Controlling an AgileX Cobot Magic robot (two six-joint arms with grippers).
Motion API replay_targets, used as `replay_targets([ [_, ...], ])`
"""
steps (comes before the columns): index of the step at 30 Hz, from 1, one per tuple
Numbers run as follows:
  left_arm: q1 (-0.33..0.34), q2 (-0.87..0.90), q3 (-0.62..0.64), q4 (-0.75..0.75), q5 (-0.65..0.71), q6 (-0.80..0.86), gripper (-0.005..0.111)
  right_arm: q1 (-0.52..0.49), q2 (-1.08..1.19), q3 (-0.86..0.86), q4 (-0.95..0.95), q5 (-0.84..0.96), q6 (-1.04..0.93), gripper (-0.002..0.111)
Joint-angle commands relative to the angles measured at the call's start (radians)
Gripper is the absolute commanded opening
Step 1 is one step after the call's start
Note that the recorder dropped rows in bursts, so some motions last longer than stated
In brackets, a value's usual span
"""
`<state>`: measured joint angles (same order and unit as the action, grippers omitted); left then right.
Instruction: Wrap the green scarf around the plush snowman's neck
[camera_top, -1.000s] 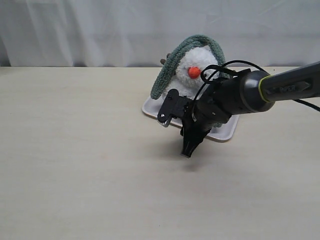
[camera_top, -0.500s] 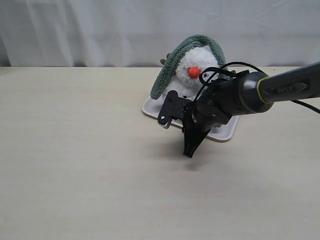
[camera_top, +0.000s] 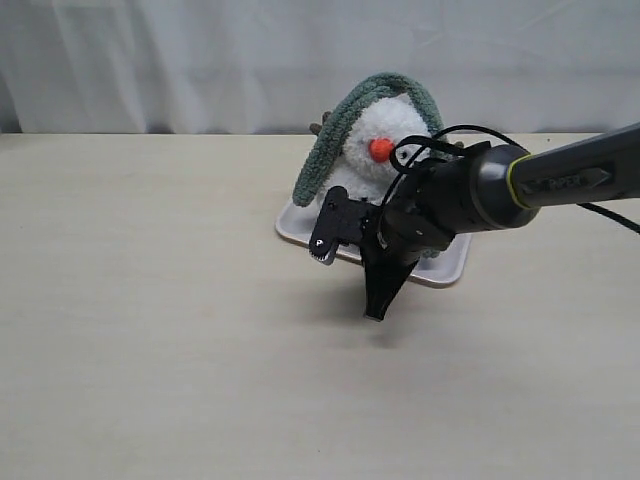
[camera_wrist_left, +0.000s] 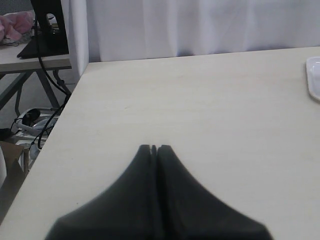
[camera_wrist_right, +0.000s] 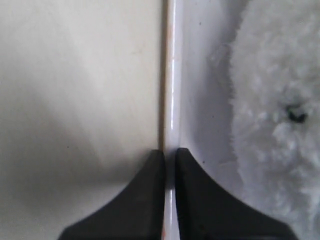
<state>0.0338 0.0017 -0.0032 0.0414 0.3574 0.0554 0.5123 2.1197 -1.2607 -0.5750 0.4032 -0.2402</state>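
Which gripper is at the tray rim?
The right gripper: its fingertips straddle the white tray rim beside the plush snowman. The left gripper is shut over bare table, well away from the tray.

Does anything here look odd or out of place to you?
Yes. The fuzzy sage-green knit scarf is draped over the top of the fluffy white plush snowman's head like a hood, with one end hanging down beside its body, instead of circling its neck. Nothing looks spilled or damaged.
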Motion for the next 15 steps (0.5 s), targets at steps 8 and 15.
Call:
replay_targets([
  [8,0.001,-0.002,0.003,-0.002,-0.012,-0.003,0.000,0.073,0.012,0.010,0.152,0.106,-0.101,0.004],
  [15,0.001,-0.002,0.003,-0.002,-0.012,-0.003,0.000,0.131,0.008,0.012,0.181,0.184,-0.125,0.004],
])
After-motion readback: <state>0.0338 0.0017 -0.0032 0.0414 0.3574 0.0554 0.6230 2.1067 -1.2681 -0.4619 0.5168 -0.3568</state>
